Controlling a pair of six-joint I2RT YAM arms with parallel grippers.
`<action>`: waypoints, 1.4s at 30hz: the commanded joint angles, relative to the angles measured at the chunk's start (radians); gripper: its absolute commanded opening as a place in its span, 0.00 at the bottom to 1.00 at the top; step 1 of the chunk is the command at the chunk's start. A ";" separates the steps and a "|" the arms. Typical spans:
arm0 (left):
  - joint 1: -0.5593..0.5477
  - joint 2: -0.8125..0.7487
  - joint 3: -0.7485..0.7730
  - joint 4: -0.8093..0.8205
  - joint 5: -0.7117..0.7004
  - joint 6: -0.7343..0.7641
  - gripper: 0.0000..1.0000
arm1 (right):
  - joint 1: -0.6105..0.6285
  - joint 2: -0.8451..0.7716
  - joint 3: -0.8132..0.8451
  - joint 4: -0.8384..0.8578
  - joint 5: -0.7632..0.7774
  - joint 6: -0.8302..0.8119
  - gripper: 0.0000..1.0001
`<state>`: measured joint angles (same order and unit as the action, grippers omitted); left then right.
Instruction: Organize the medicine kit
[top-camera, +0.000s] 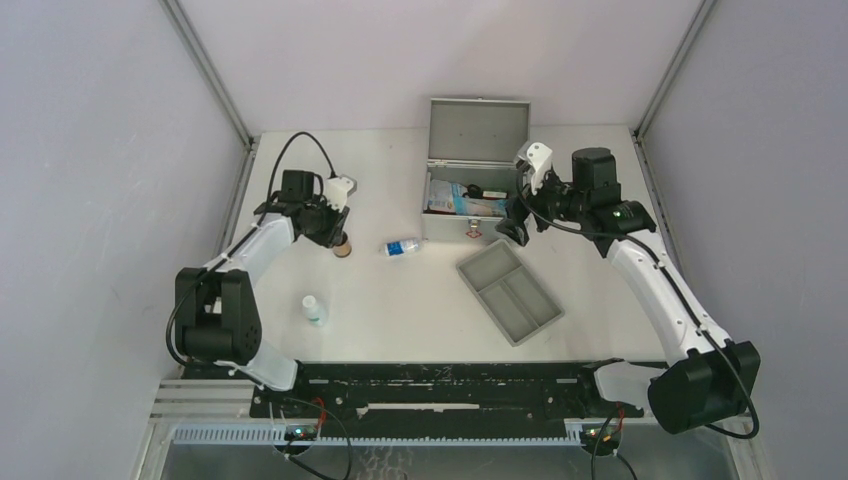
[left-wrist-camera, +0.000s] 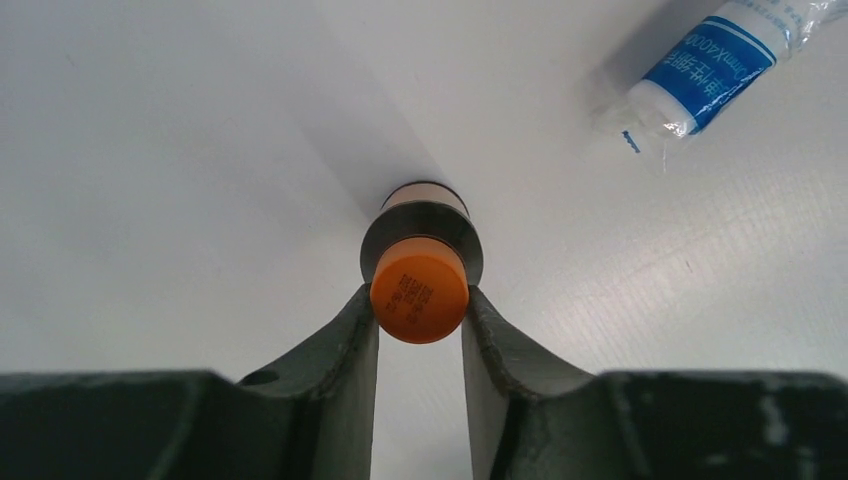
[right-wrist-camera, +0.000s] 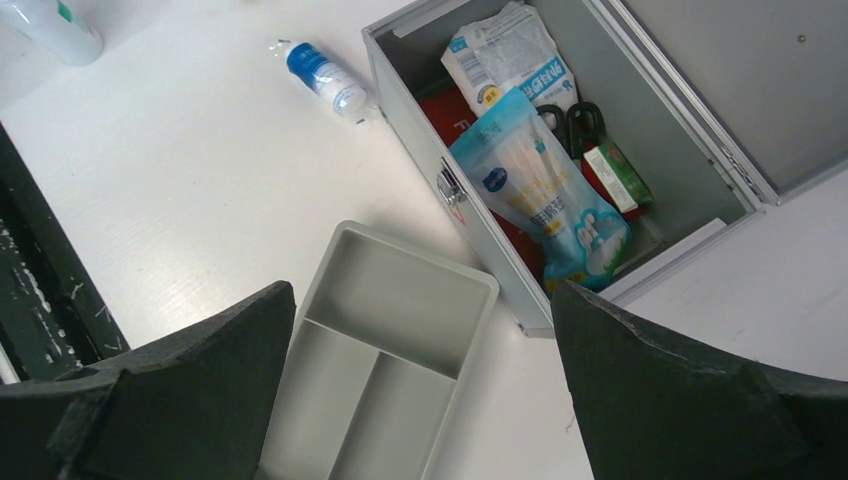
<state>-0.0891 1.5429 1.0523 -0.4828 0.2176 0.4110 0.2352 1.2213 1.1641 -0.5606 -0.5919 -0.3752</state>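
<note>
Medicine kit (top-camera: 478, 130): far centre of table (top-camera: 400, 330), lid raised (packets (right-wrist-camera: 540, 190) inside), grey tray (top-camera: 508, 290) near its front. Left gripper (left-wrist-camera: 420, 305): fingers (left-wrist-camera: 340, 360) closed on orange-capped bottle (left-wrist-camera: 420, 280) standing on table. Right gripper (right-wrist-camera: 422, 290): spread wide, empty, above tray and kit.

The medicine kit (top-camera: 478, 130) sits at the worktop's (top-camera: 400, 325) back, packets (right-wrist-camera: 540, 180) inside it, the tray (top-camera: 509, 291) just before it. Left of it lies a wrapped bottle (top-camera: 402, 247), then an upright vial (top-camera: 342, 246); another bottle (top-camera: 314, 310) stands nearer.

Top view overhead, whole table (top-camera: 400, 320); wrists close, downward; all share blue-label bottle (top-camera: 402, 246).
</note>
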 joint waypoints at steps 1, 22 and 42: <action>0.002 -0.030 0.063 -0.023 0.073 0.022 0.26 | 0.007 0.004 -0.006 0.066 -0.060 0.040 0.98; -0.287 -0.454 0.009 -0.084 0.459 0.069 0.00 | 0.279 0.136 -0.027 0.332 -0.274 0.063 0.98; -0.423 -0.459 -0.009 0.219 0.660 -0.240 0.00 | 0.378 0.211 -0.008 0.379 -0.471 0.151 0.79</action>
<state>-0.5087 1.0946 1.0496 -0.3828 0.8268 0.2359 0.6060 1.4254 1.1316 -0.2264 -1.0000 -0.2470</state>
